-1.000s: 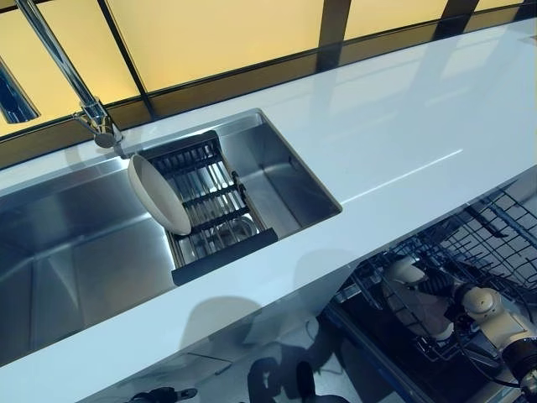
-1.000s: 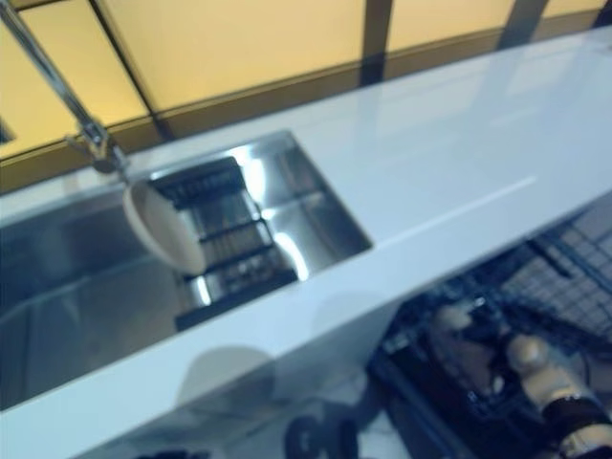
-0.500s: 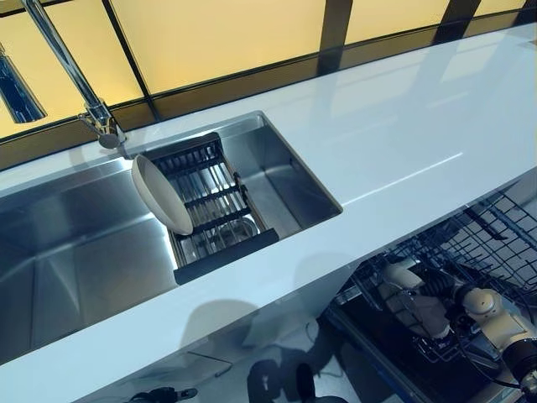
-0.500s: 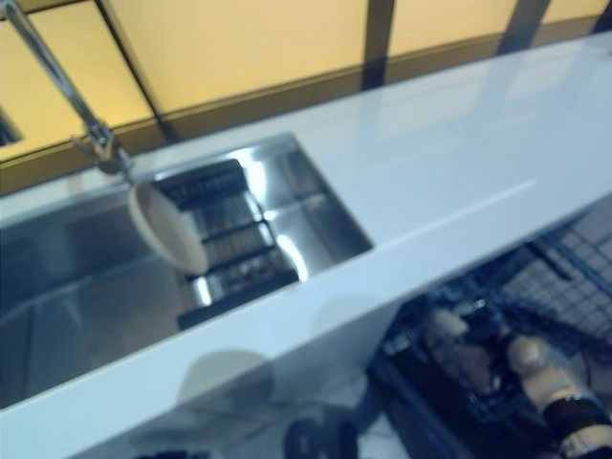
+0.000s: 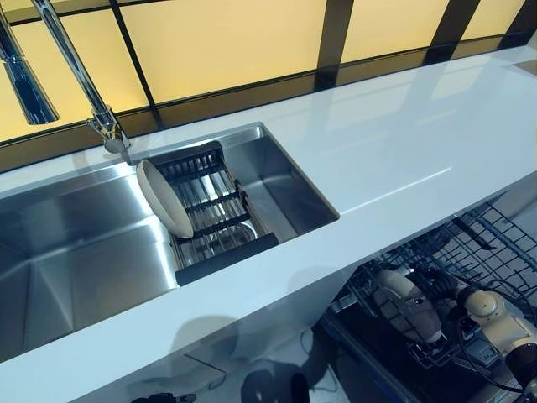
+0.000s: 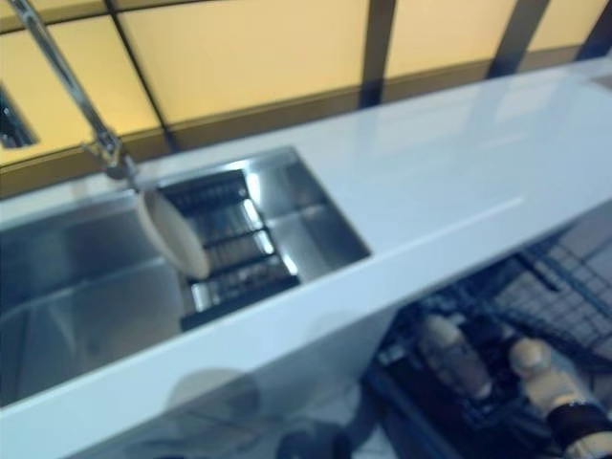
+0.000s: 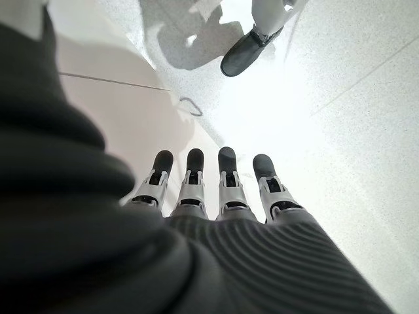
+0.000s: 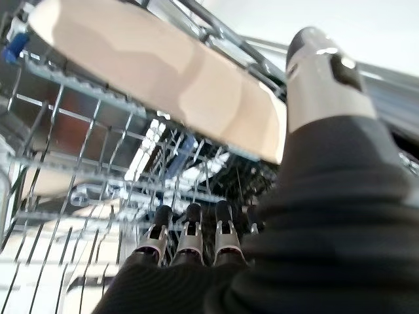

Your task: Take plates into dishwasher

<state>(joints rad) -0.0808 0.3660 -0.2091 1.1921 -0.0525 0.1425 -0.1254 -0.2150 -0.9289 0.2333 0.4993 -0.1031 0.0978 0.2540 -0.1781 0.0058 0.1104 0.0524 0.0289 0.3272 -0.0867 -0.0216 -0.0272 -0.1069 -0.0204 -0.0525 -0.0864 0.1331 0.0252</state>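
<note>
the right hand (image 8: 308, 98) has let go of a beige plate (image 8: 163, 85) in the dishwasher rack (image 8: 78, 170), another plate (image 5: 164, 198) is waiting in the sink (image 5: 75, 252); both are probably stiff, smooth and breakable, while the left hand (image 7: 216, 196) is hanging with straight fingers.

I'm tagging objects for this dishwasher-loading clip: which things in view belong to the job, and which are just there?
Part of the job:
- plate by the right hand, in the dishwasher rack
- plate on edge in the sink rack
- left hand, idle over the floor

Just there:
- faucet
- sink
- countertop
</note>
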